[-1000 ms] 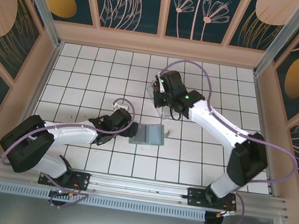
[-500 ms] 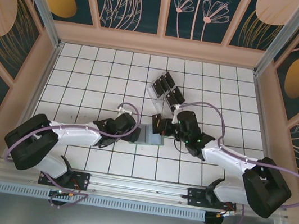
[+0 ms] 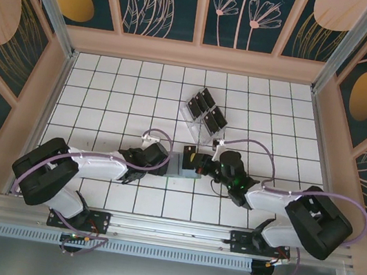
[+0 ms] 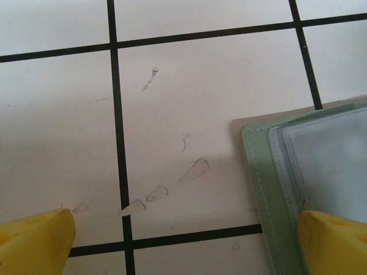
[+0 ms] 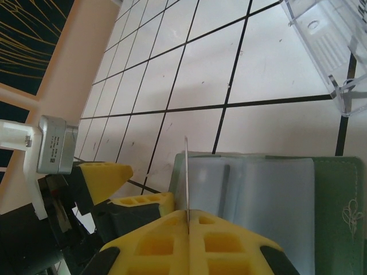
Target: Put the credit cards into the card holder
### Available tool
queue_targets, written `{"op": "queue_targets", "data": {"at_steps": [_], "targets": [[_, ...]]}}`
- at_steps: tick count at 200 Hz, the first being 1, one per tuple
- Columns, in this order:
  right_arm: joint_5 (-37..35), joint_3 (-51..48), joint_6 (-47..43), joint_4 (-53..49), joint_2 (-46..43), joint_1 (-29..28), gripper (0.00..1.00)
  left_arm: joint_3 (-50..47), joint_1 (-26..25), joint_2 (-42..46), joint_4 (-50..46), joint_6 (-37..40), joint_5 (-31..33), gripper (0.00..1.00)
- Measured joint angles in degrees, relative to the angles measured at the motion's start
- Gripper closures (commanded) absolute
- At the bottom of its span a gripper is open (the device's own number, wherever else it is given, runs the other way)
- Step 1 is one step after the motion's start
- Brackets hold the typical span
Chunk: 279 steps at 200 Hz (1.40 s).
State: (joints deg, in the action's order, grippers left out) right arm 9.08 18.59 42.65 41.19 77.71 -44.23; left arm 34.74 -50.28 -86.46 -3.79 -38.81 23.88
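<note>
edgewise, the right claw (image 5: 188,220) pinches a hairline-thin credit card (image 5: 186,172).

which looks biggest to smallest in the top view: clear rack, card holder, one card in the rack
1. clear rack
2. card holder, partly covered, so its full size is unsure
3. card, plainly the smallest
</note>
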Motion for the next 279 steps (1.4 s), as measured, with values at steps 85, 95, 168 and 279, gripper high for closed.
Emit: {"op": "queue_targets", "data": {"at_steps": [85,95,168,279], "targets": [[-0.61,-1.64,1.73,10.23,6.14,-0.57,1.00,0.00,-0.31,-0.35,-0.74,-2.01,0.90,0.01],[-0.63,-1.73,2.01,11.15,6.95,-0.57,1.00,0.00,-0.31,-0.35,-0.76,-2.01,0.87,0.02],[-0.61,-1.88,3.67,16.79,12.85,-0.74,1.00,0.00,-0.37,-0.35,-0.74,-2.03,0.90,0.02],[-0.59,-3.34,5.92,22.93,17.40,-0.79,1.00,0.00,-0.37,-0.35,-0.76,-2.05,0.90,0.01]]}}
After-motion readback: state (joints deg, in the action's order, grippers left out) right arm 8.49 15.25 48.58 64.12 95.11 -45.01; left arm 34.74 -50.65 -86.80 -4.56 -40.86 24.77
